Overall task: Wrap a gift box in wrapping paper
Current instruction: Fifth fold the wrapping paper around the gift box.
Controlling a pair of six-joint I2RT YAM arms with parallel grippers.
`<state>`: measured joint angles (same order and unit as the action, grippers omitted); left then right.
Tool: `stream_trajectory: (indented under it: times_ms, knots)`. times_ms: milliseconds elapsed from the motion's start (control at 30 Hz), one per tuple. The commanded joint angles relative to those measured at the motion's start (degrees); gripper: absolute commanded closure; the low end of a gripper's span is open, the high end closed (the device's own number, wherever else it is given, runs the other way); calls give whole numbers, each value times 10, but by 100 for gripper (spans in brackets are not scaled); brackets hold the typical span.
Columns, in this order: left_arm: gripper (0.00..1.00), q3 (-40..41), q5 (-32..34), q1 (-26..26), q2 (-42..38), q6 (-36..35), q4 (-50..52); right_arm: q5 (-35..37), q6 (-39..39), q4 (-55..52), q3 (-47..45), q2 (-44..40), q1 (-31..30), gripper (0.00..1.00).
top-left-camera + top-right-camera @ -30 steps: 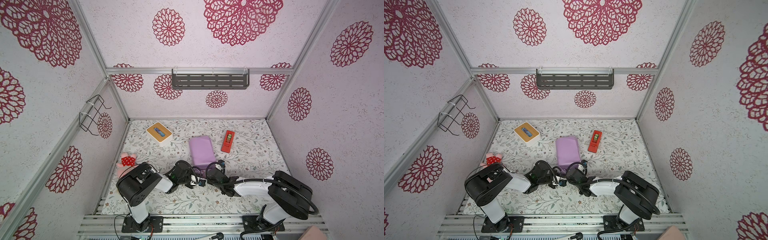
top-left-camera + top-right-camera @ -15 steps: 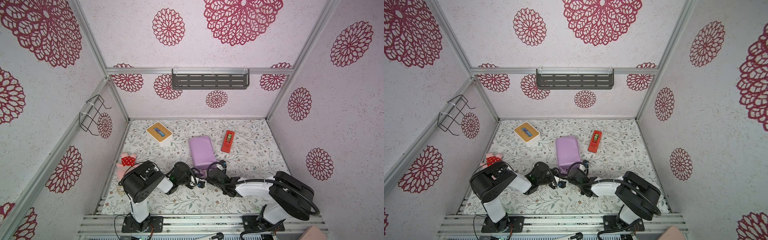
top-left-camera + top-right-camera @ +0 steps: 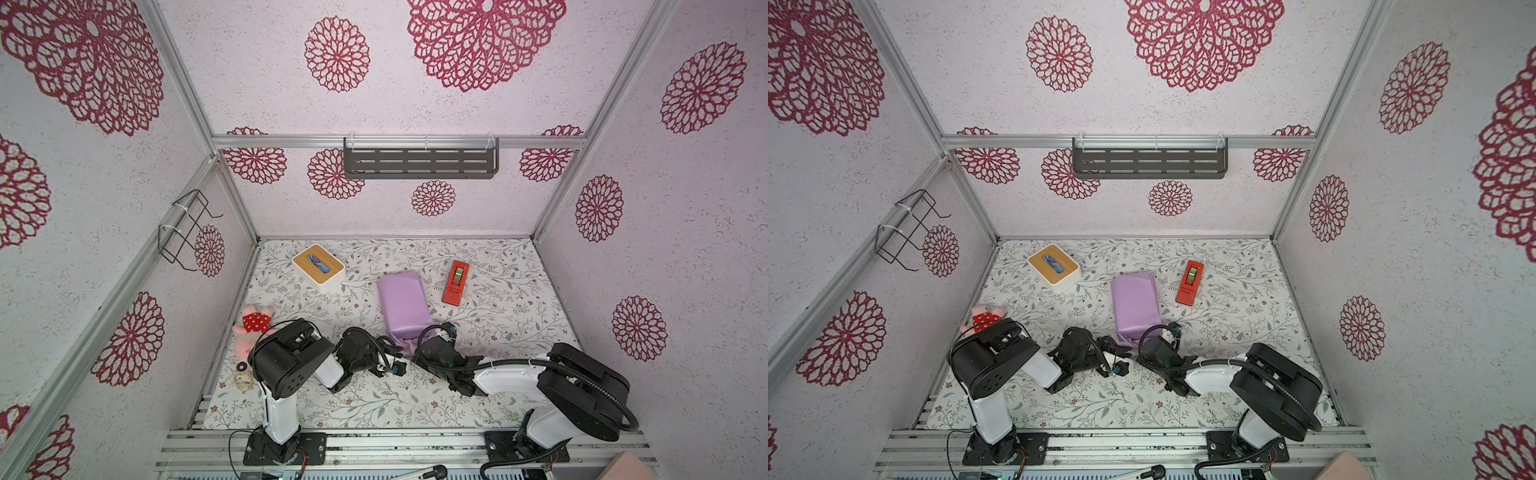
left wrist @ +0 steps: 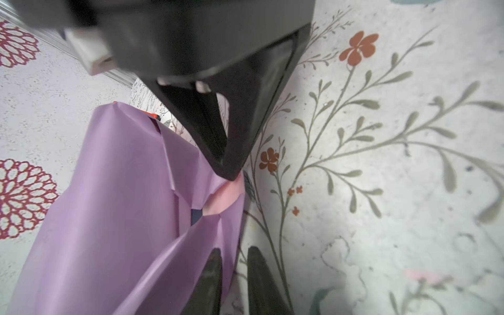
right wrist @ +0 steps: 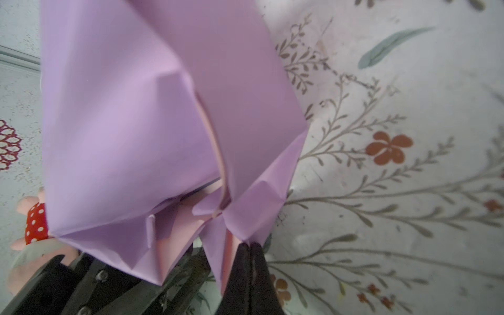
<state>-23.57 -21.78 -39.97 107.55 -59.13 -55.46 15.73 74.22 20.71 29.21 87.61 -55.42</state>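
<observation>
We begin at the right gripper [image 5: 249, 246]. It is clenched on the tip of a loose corner flap of the wrapping paper [image 5: 131, 122], which is lilac outside and pink inside. Its fingers run off the picture's edge, so we see only their ends.

The left gripper [image 4: 234, 251] is released. Its two dark fingers stand a little apart, and the paper's lower edge runs into the gap. Only the blurred tips show, and we cannot tell whether either one touches the sheet. In both top views the wrists and cables cover both grippers.

The gift box [image 4: 195, 216] is almost wholly hidden. It shows only as a small navy patch through a gap in the folds at the parcel's near end, where the flaps hang unclosed. From above, the paper covers it completely. The parcel lies mid-desk [image 3: 498, 299], just beyond the two grippers. We cannot make out how its far end is folded.

A red tape dispenser [image 3: 456, 282] lies near the parcel on one side. A white box [image 3: 318, 264] with a wooden top stands farther off on the other. A plush toy [image 3: 254, 326] is partly covered by the left arm [image 3: 291, 365].
</observation>
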Motion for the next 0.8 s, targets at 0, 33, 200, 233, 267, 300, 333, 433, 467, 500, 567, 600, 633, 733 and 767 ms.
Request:
stream_trajectory:
  times_ms: [0,33,200,233,267,300,333,433,467,500,567,600,633,733,767]
  knots:
    - [79,1,-9,3,0,-11,14,-7,25,27,-9,-20,6,100]
    - [79,-1,-13,3,1,-11,19,-10,28,30,-11,-20,7,100]
    - [80,-9,-22,3,0,-15,33,-18,38,43,-15,-24,11,100]
    - [80,-10,-25,3,-2,-19,40,-18,39,44,-14,-24,11,100]
    - [80,-12,-26,3,-4,-18,45,-18,40,44,-14,-26,11,100]
    - [80,-14,-28,3,-6,-21,55,-20,40,44,-14,-27,12,100]
    - [80,-16,-28,3,-7,-24,64,-20,41,45,-13,-29,12,100]
    - [80,-18,-27,2,-8,-26,62,-19,41,44,-10,-33,12,100]
    - [80,-19,-27,2,-7,-27,63,-19,40,43,-9,-35,12,100]
    - [80,-22,-25,3,-6,-30,63,-20,39,41,-8,-35,12,100]
    - [80,-26,-18,3,-3,-33,63,-19,39,40,-7,-36,12,100]
    - [80,-28,-17,3,-2,-35,61,-20,39,40,-7,-36,12,100]
    - [81,-29,-11,3,2,-36,58,-20,39,40,-8,-35,12,100]
    - [81,-32,-6,2,11,-32,37,-22,39,43,-7,-32,12,100]
    - [81,-33,-6,2,12,-31,34,-22,39,44,-7,-32,12,100]
